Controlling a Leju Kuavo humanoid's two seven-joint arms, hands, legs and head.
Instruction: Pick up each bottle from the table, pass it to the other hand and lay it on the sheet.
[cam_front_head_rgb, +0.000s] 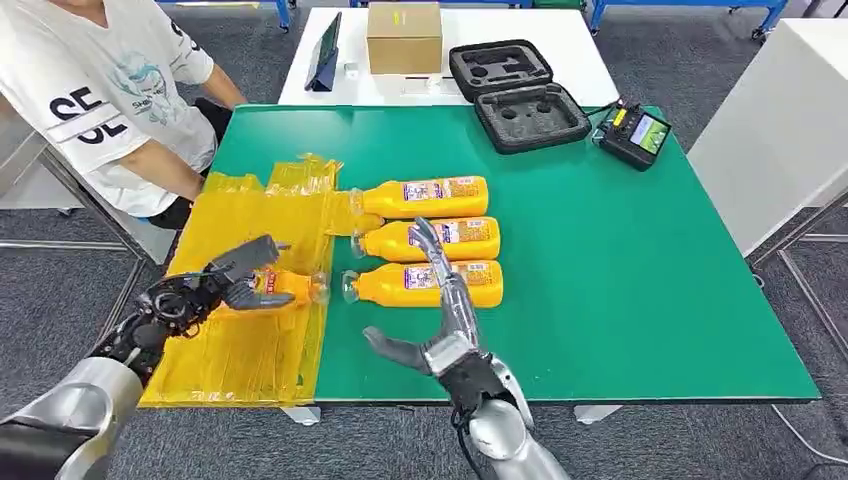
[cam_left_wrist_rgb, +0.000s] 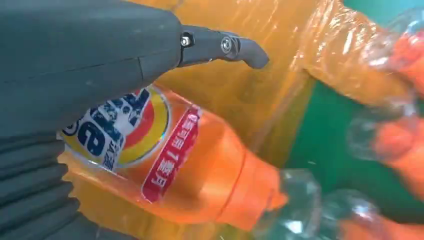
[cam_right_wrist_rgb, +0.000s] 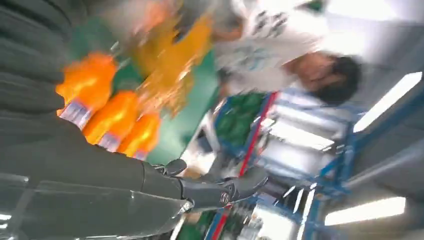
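Observation:
An orange bottle (cam_front_head_rgb: 295, 287) with a clear cap lies on the yellow sheet (cam_front_head_rgb: 240, 215) near its right edge. My left hand (cam_front_head_rgb: 240, 277) is over its base, fingers spread to either side. In the left wrist view the bottle (cam_left_wrist_rgb: 200, 170) lies under the palm and the thumb (cam_left_wrist_rgb: 225, 47) sticks out straight, clear of it. Three more orange bottles lie side by side on the green table: far (cam_front_head_rgb: 425, 196), middle (cam_front_head_rgb: 440, 239) and near (cam_front_head_rgb: 430, 283). My right hand (cam_front_head_rgb: 440, 320) hovers open above the near one, fingers pointing away from me.
A person in a white T-shirt (cam_front_head_rgb: 95, 95) sits at the table's left, beside the sheet. At the far end are an open black case (cam_front_head_rgb: 515, 95), a cardboard box (cam_front_head_rgb: 404, 37) and a handheld controller (cam_front_head_rgb: 634, 133). The green tabletop (cam_front_head_rgb: 650, 270) lies bare on the right.

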